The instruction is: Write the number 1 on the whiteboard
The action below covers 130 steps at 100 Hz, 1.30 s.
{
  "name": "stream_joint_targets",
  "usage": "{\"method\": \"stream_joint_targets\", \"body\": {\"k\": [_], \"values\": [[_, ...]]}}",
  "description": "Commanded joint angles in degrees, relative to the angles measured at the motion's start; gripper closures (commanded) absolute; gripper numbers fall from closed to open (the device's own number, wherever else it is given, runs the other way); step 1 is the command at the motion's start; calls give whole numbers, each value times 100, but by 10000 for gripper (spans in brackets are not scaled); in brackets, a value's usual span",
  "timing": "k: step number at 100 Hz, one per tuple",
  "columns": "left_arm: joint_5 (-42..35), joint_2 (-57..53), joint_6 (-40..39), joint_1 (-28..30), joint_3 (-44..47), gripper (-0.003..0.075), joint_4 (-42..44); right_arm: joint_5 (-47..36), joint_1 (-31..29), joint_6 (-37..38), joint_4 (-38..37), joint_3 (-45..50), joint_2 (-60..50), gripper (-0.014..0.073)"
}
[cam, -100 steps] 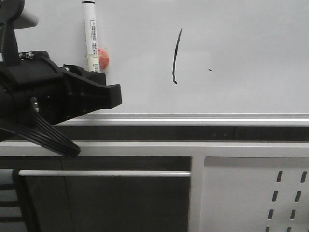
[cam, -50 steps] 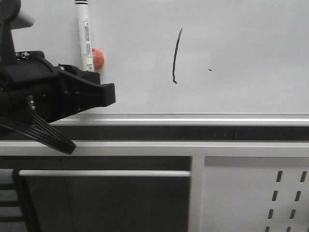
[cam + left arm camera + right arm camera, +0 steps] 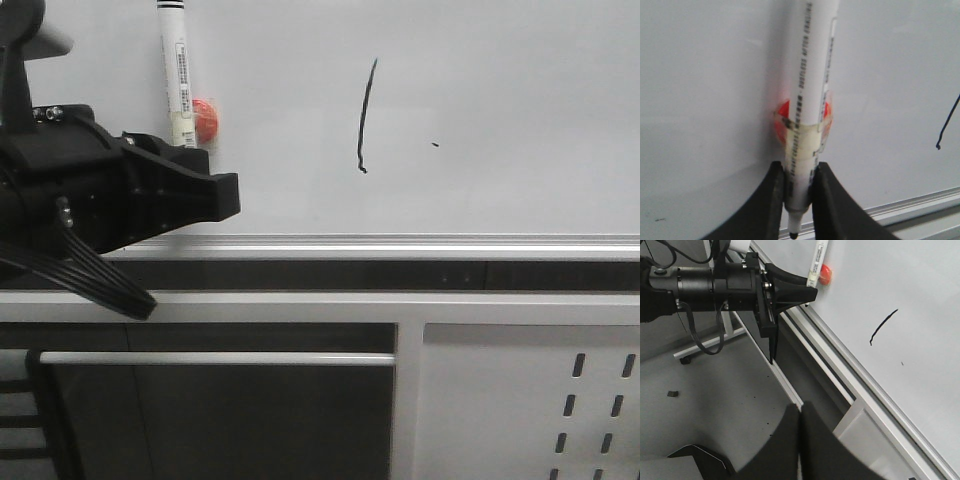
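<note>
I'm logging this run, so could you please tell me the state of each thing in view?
Large glossy white whiteboard: upright, bearing one stroke.
Thin black number 1: drawn, slightly curved.
White marker pen with red magnet: uncapped, tip off the board.
Left gripper: fingers shut on the marker.
Right gripper: fingers shut, holding nothing.

Whiteboard (image 3: 500, 100), silver frame along bottom edge, carries number 1 (image 3: 365, 115) approx mid-board; small black speck (image 3: 435, 145) just right of it.

Matte black left gripper (image 3: 205, 190), blocky housing, small silver screws, bundle of black cables (image 3: 95, 280) beneath.
</note>
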Motion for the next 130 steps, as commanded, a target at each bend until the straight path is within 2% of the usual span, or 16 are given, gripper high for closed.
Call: {"method": "stream_joint_targets", "body": {"k": [1,30,85,93,108,130], "values": [[-1329,-171,0,18,-118,706,69,-320,-29,1,51,-139,-63,654],[-1329,-171,0,18,-118,587,69,-311,-29,1,51,-139,-63,654],[-1329,-171,0,18,-118,577,96,-311,-29,1,51,-139,-63,654],[-1329,-171,0,18,-118,541,96,-311,-29,1,51,-139,-63,654],[-1329,-171,0,18,-118,415,96,-311,-29,1,51,-139,-63,654],[-1329,-171,0,18,-106,399,148,-311,-29,1,51,-139,-63,654]]}}
